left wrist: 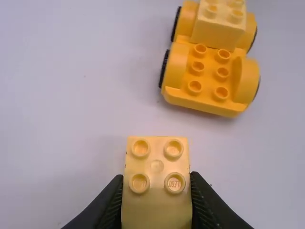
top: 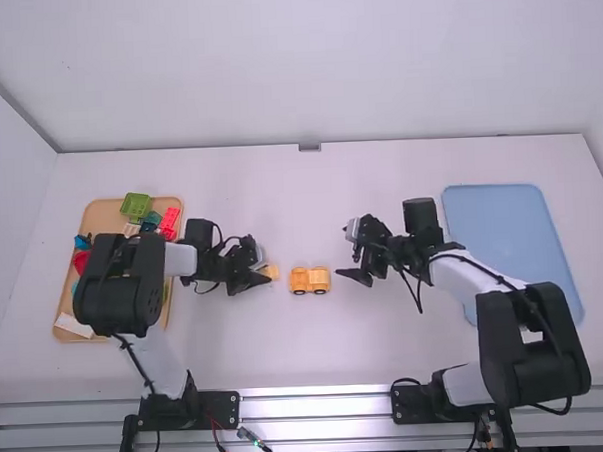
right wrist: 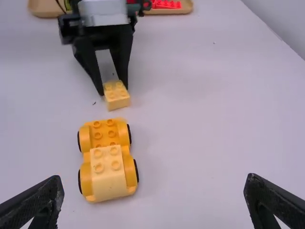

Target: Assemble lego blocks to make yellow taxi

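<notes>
A pale-yellow plastic block [left wrist: 156, 210] is held studs-up by the left gripper [left wrist: 156, 179], presumably for fitting onto the orange wheeled plastic base [left wrist: 205, 102]; the right gripper [right wrist: 153, 181] is spread wide.

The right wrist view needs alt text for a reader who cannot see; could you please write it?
A yellow wheeled base carries a pale yellow block on its nearer end, on a white table. Beyond it, the left gripper holds a second pale block; the right gripper is open in the foreground, and a tan tray lies behind.
</notes>
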